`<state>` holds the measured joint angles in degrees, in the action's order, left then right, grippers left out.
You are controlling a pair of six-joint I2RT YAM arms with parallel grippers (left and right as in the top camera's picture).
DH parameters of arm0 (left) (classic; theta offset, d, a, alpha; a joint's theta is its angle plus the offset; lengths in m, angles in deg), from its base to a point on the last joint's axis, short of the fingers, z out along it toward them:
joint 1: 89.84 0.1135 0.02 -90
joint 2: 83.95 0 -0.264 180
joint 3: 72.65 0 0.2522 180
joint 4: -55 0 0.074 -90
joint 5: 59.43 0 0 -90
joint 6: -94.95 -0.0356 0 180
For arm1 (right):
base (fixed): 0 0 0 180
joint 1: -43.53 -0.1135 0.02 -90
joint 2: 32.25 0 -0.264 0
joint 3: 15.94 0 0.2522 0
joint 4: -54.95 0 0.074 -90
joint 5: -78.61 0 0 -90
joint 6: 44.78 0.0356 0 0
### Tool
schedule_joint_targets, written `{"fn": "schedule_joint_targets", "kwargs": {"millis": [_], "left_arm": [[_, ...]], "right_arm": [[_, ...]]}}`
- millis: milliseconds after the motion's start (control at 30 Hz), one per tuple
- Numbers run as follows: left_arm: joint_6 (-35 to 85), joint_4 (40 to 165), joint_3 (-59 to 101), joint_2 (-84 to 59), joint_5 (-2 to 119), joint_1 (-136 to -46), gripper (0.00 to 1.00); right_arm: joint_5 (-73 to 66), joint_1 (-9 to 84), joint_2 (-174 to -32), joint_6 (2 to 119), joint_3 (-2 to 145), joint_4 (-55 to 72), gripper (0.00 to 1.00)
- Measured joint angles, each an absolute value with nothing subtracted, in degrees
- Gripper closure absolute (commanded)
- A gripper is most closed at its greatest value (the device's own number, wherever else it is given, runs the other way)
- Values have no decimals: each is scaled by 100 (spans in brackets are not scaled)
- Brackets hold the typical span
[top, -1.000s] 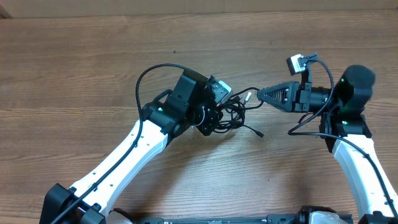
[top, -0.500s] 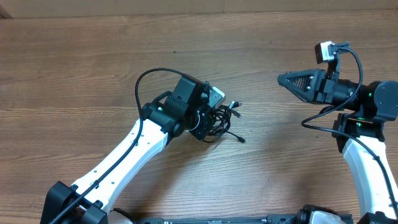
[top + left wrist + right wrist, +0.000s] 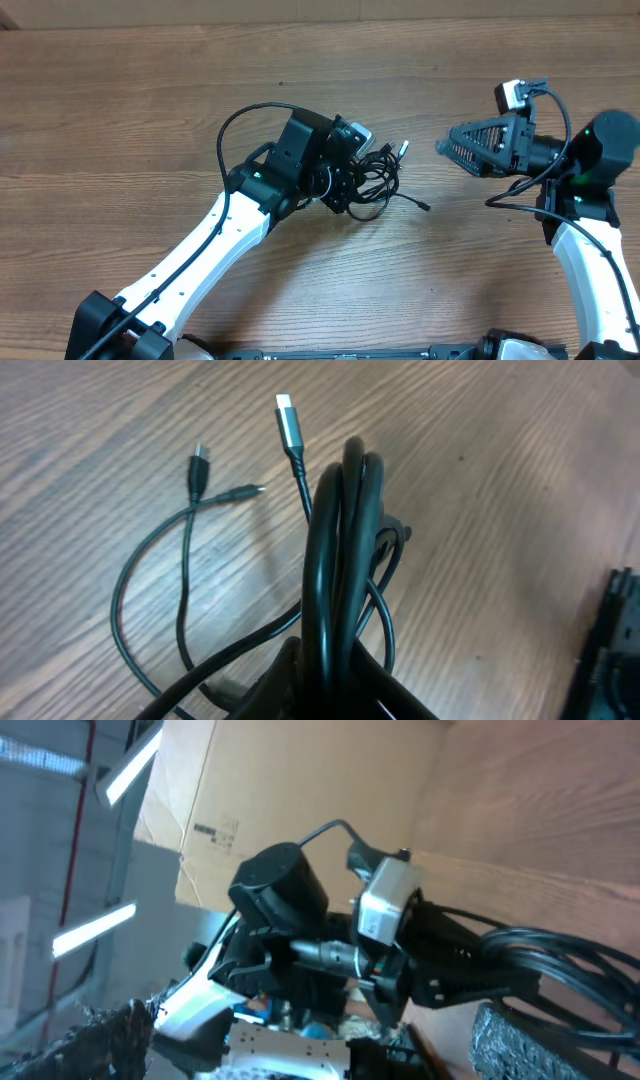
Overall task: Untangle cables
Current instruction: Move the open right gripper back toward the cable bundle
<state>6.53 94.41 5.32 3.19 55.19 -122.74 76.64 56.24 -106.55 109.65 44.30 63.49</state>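
Wooden table (image 3: 120,100), otherwise bare.

Left arm (image 3: 200,250) reaches in from 7 o'clock toward centre. Right arm (image 3: 590,270) comes up from 5 o'clock and turns to point at 9.

Left gripper (image 3: 345,175) is just above table centre, clamped tight on the cables (image 3: 375,180). Right gripper (image 3: 448,150) hangs at 3 o'clock of the bundle, apart from it. Its fingers are spread wide and hold nothing.

The cables are one dark knot at the left gripper's tip, held up above the wood. Only short ends are free: a silvery plug (image 3: 402,148) at 1 o'clock of the knot and one thin tail (image 3: 425,208) at 4 o'clock.

Progress, as a judgement: early. No cord lies apart from the rest, so nearly all the separating is still to do. The free ends look the likeliest places for the right gripper to take hold.

View differences:
- Overhead shows the gap between the two grippers, but the knot is too dense to read there.
- Left wrist view shows thick loops standing upright in the grip, thinner loops fanned toward 9 o'clock, and two small dark plugs (image 3: 198,465) beside the silvery one.
- Right wrist view shows neither plugs nor loose ends. It looks across at the left gripper side-on, with a cardboard box (image 3: 300,770) behind.
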Motion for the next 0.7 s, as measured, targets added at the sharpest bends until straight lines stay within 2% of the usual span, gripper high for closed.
{"fn": "schedule_joint_targets", "kwargs": {"millis": [300, 533, 700], "left_arm": [[338, 9369, 532, 319, 5915, -12274, 96], [-1314, 9013, 532, 319, 6997, -12274, 96], [-2302, 9002, 532, 319, 7217, -12274, 96]], "right_arm": [[7662, 5624, -10743, 9572, 4432, 5036, 0], [7664, 5600, -10765, 8149, 4432, 4551, 0], [7651, 5464, -10765, 7395, 4432, 4249, 0]]}}
